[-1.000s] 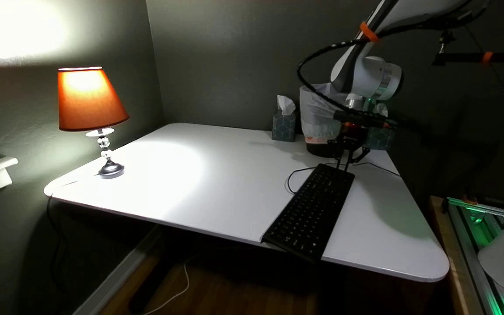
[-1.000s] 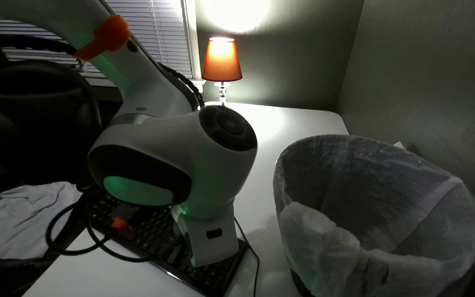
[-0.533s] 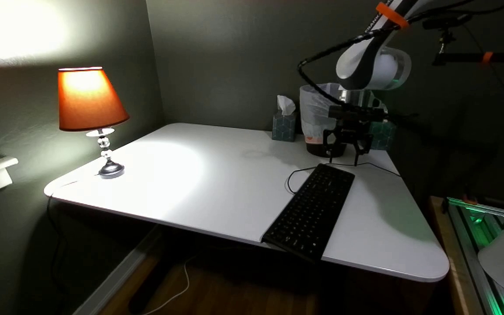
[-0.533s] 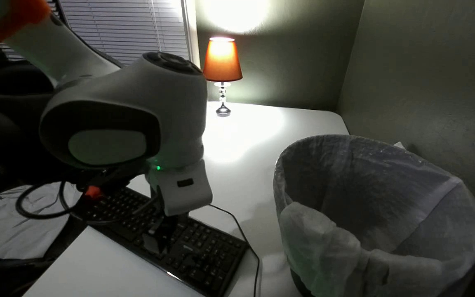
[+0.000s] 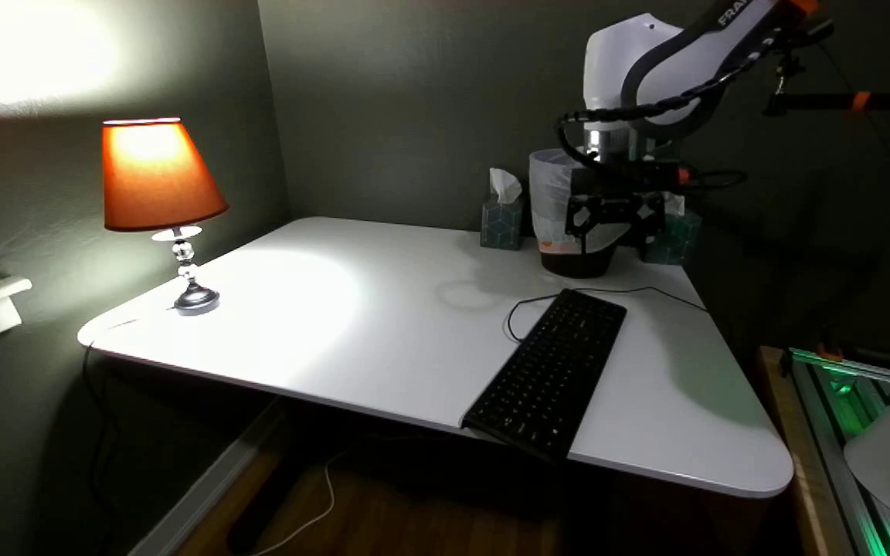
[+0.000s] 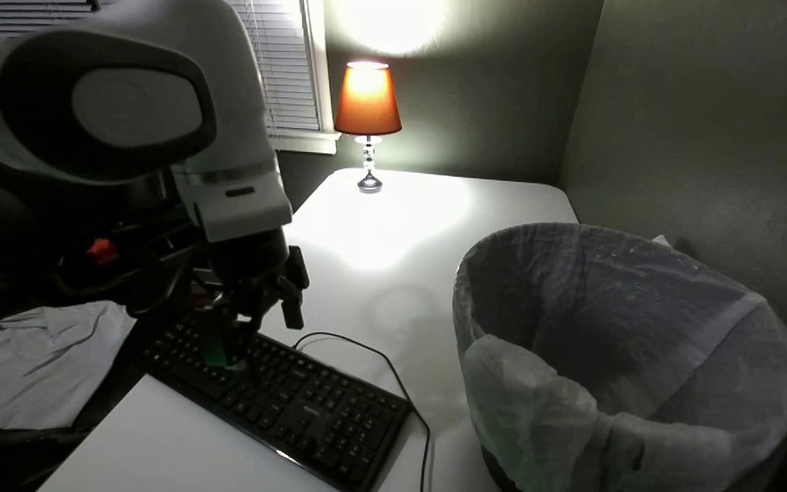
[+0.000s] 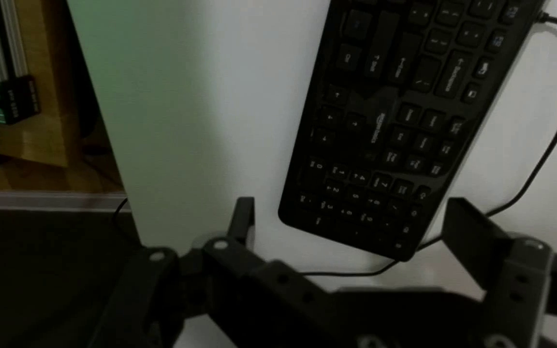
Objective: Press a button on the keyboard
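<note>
Two jaws stand wide apart above the worktop (image 5: 383,332), holding nothing, perhaps because pressing needs no grip. The keyboard (image 5: 549,371) lies there, one end at the edge, probably so that number keys (image 7: 356,197) are within reach.

Dim, glare above the lamp (image 5: 163,197).

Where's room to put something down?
The biggest bare patch is between the lamp and keyboard. A smaller one goes from the keyboard's other side to the edge of the table. It's crowded by the bin and tissue boxes; the gripper hangs nearby.
</note>
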Action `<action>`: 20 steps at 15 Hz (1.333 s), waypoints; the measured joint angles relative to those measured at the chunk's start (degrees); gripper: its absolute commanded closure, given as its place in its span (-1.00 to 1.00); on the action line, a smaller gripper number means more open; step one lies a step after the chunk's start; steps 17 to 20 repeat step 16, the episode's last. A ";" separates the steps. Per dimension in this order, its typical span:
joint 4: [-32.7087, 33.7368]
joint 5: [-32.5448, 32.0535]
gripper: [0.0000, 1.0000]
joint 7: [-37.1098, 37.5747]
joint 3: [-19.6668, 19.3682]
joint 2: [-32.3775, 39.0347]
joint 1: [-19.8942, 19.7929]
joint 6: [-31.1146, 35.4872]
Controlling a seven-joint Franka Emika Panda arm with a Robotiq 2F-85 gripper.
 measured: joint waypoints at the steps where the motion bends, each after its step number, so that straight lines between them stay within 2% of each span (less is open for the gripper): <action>1: -0.09 -1.60 -1.00 1.86 1.38 -1.79 -0.03 -1.99; 6: -0.97 -5.04 -1.00 7.30 7.84 -9.54 -0.24 -9.69; 12: -2.09 -6.76 -1.00 10.99 14.08 -15.65 -0.24 -14.89; 20: -1.95 -6.77 -1.00 10.94 14.27 -15.82 -0.26 -15.03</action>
